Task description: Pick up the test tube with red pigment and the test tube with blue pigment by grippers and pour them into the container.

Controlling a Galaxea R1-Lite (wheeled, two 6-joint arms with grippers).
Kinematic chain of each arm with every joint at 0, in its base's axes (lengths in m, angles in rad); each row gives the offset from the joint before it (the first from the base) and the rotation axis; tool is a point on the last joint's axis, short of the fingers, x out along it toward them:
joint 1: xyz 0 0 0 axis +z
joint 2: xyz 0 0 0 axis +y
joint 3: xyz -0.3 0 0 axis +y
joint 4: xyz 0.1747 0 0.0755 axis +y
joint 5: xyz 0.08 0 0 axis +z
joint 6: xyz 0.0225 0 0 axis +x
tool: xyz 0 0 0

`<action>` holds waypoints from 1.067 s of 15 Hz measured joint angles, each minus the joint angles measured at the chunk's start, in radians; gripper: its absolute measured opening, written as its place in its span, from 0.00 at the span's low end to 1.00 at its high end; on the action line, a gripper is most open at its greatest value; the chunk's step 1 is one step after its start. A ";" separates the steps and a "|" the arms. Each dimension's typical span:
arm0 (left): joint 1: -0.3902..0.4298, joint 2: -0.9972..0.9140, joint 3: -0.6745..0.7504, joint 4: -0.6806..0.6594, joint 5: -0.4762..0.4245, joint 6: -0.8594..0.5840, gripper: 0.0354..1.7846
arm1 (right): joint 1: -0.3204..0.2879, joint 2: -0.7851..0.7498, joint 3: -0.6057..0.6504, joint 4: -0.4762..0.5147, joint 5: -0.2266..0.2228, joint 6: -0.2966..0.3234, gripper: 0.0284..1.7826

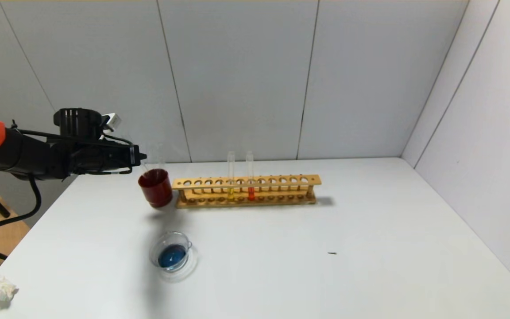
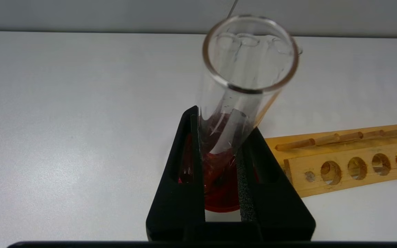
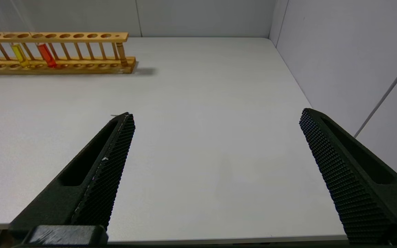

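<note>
The left gripper [image 2: 221,151] is hanging in the left part of the head view, above the dark red cup [image 1: 155,188], and its two black fingers [image 2: 184,172] are pinching a clear test tube [image 2: 243,89]. In the left wrist view this tube is standing between the fingers, with its open mouth in the upper middle of the frame and its lower part going down between the pads toward the red cup. I cannot tell which pigment it was carrying; it is looking nearly empty, and the red seen through the glass may be only the cup behind it.

The container [image 1: 173,257] is lying on the white table [image 1: 370,248] in the lower left-middle of the head view, below the red cup and well apart from the gripper. Blue liquid is sitting in its bottom.

The wooden rack [image 1: 246,191] is standing in the middle of the head view, just beside the red cup. In it the test tube with red pigment [image 1: 250,177] is standing upright, with a yellow tube [image 1: 230,177] just on its left.

The right gripper [image 3: 215,117] is showing only in its own wrist view, with fingers spread wide over bare table and holding nothing, the rack far off in the upper left of that frame.

A crumpled white tissue [image 1: 0,290] is lying at the lower left corner of the head view.
</note>
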 joint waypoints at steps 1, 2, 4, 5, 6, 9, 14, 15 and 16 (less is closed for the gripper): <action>0.001 0.000 0.016 -0.019 0.000 0.001 0.16 | 0.000 0.000 0.000 0.000 0.000 0.000 0.98; 0.002 -0.001 0.032 -0.037 -0.001 0.002 0.16 | 0.000 0.000 0.000 0.000 0.000 0.000 0.98; 0.001 -0.002 0.050 -0.052 -0.002 0.008 0.16 | 0.000 0.000 0.000 0.000 0.000 0.000 0.98; 0.001 -0.003 0.054 -0.054 -0.003 0.010 0.18 | 0.000 0.000 0.000 0.000 0.000 0.000 0.98; 0.001 -0.003 0.056 -0.055 -0.003 0.010 0.20 | 0.000 0.000 0.000 0.000 0.000 0.000 0.98; 0.001 -0.003 0.058 -0.056 -0.003 0.012 0.36 | 0.000 0.000 0.000 0.000 0.000 0.000 0.98; 0.000 -0.011 0.060 -0.055 -0.003 0.015 0.82 | 0.000 0.000 0.000 0.000 0.000 0.000 0.98; 0.000 -0.020 0.058 -0.055 -0.003 0.013 0.88 | 0.000 0.000 0.000 0.000 0.000 0.000 0.98; -0.001 -0.034 0.058 -0.054 -0.003 0.012 0.93 | 0.000 0.000 0.000 0.000 0.000 0.000 0.98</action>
